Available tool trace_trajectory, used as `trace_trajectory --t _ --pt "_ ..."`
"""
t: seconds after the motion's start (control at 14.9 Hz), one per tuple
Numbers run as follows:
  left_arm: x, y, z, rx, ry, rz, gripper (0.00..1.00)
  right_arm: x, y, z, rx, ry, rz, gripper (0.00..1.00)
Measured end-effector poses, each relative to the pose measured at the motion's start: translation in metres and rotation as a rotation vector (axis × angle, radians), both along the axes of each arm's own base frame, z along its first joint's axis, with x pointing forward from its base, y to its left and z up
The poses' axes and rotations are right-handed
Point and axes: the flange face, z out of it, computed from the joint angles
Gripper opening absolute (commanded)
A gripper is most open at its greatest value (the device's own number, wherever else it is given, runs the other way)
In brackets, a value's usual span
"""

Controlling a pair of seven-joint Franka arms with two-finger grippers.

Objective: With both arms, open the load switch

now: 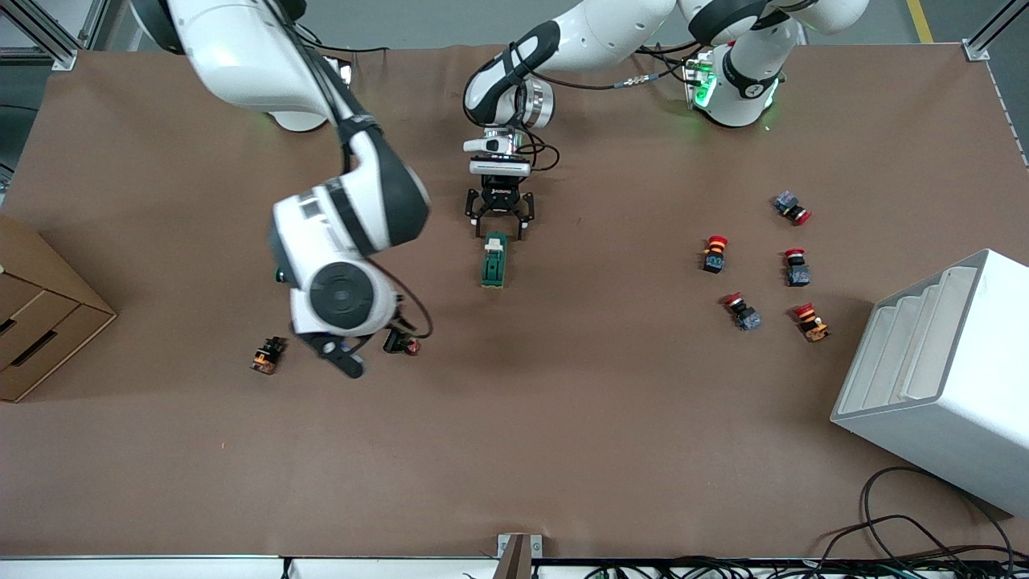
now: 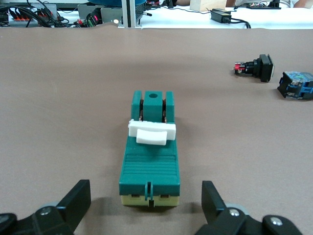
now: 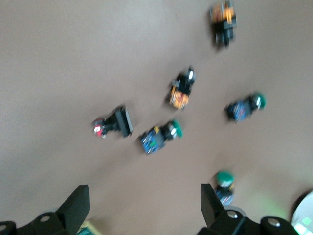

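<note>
The load switch [image 1: 494, 260] is a dark-green block lying on the brown table near its middle. Its white tab [image 2: 151, 132] sits across the top, and the base is cream. My left gripper [image 1: 499, 229] is down at the switch's end nearer the robots' bases. It is open, with one finger on each side of the load switch [image 2: 150, 161] and neither touching it. My right gripper [image 3: 143, 196] is open and holds nothing. The right gripper [image 1: 342, 358] hangs over the table toward the right arm's end, above several small push buttons.
Under the right arm lie push buttons: an orange one [image 1: 268, 355], a black one [image 1: 401, 344] and a green one [image 1: 280, 276]. Several red-capped buttons [image 1: 714, 253] lie toward the left arm's end, beside a white slotted box [image 1: 949, 378]. A cardboard box [image 1: 40, 314] sits at the right arm's end.
</note>
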Motion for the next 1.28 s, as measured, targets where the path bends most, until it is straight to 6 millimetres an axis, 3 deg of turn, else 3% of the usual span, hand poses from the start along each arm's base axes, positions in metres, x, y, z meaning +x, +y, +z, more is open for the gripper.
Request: trace_trajectory --t 0.2,0.4,0.67,0.88,1.01,1.28 --pt "0.0 -0.004 0.003 -0.009 0.002 0.004 1.0 0.018 -0.075 0.029 0.078 0.025 0.18 1.0" --pt "-0.001 -0.011 0.019 -0.033 0.028 0.057 1.0 0.02 -0.161 0.058 0.153 0.047 0.311 1.0" --pt "0.003 -0.022 0.065 -0.01 0.066 0.123 1.0 -0.004 -0.253 0.095 0.233 0.054 0.445 1.0" --pt "0.027 -0.027 0.114 0.036 0.142 0.167 1.0 -0.021 -0.316 0.123 0.27 0.031 0.519 1.0" --pt "0.058 -0.031 0.151 0.064 0.21 0.206 1.0 -0.028 -0.344 0.14 0.278 0.011 0.532 1.0" --pt "0.146 -0.031 0.234 0.086 0.417 0.277 1.0 -0.038 -0.347 0.186 0.272 -0.013 0.534 1.0"
